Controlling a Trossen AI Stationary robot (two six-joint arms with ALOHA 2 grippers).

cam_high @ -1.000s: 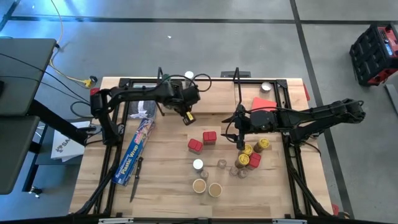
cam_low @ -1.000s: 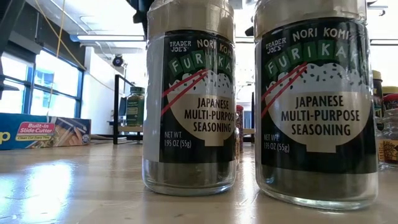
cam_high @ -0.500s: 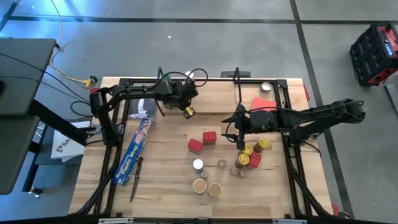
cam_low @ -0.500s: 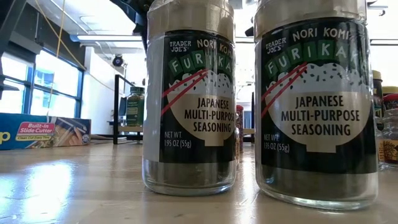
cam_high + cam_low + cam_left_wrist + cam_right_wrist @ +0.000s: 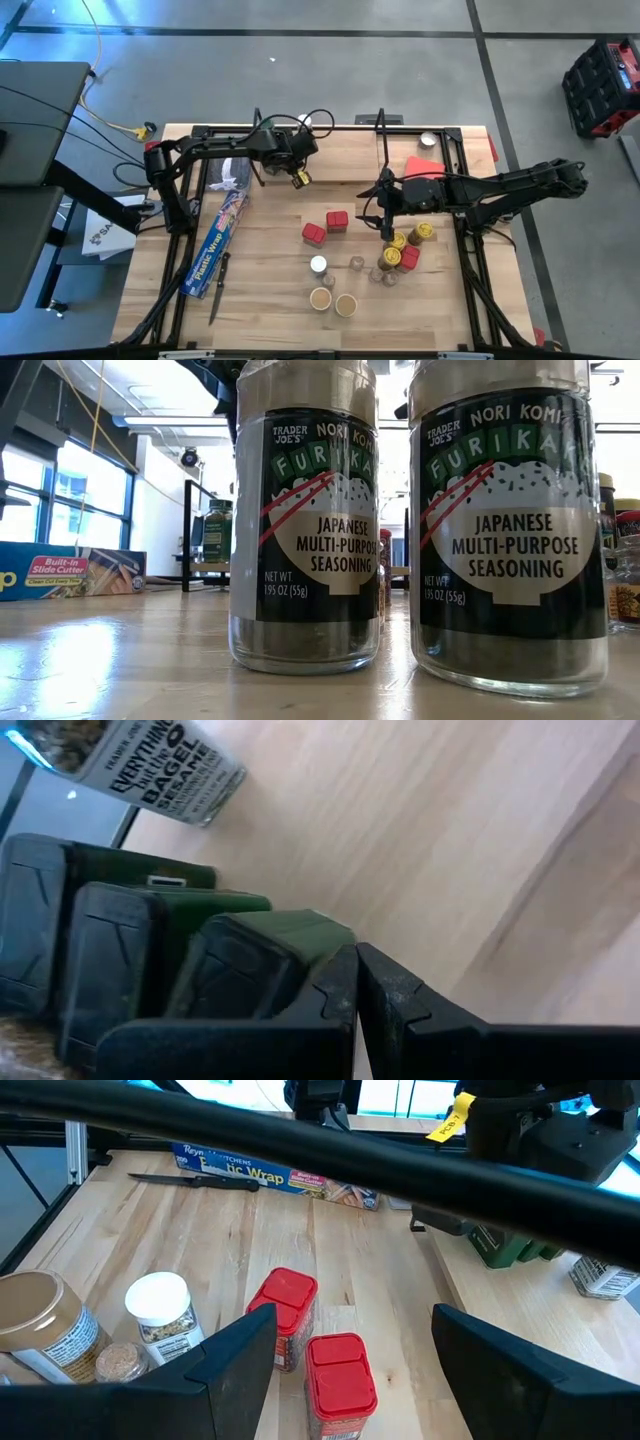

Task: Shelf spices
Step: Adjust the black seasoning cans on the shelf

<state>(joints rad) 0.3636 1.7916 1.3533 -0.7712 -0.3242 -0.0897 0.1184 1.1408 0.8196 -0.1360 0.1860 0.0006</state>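
Hovering with the right gripper [image 5: 385, 214] above the table [image 5: 270, 270], jaws spread wide and gripping nothing; two red square tins [image 5: 340, 1372] standing just ahead of and between those jaws, side by side, almost touching; beyond them, near the shelf [image 5: 520, 1295], three dark green jars [image 5: 510, 1245] in a row and one white-labelled bagel-seasoning jar [image 5: 150, 765].

Moving the left gripper [image 5: 297, 178] slowly over the shelf board, jaws shut tight and empty, the three green jars just beside them.

Counting from above: two red tins apart, a third red tin [image 5: 409, 257] in the cluster under the right arm with three yellow-lidded jars [image 5: 398, 241], one white-lidded jar [image 5: 318, 265], two tan-lidded furikake jars [image 5: 333, 301], and a few tiny clear jars, number hard to tell.

Judging the handling: tins probably light, stiff, smooth-sided and somewhat slippery; best pinching across two flat opposite walls, low enough to avoid tipping; glass jars likely heavier and breakable, so gripping around the body below the lid.
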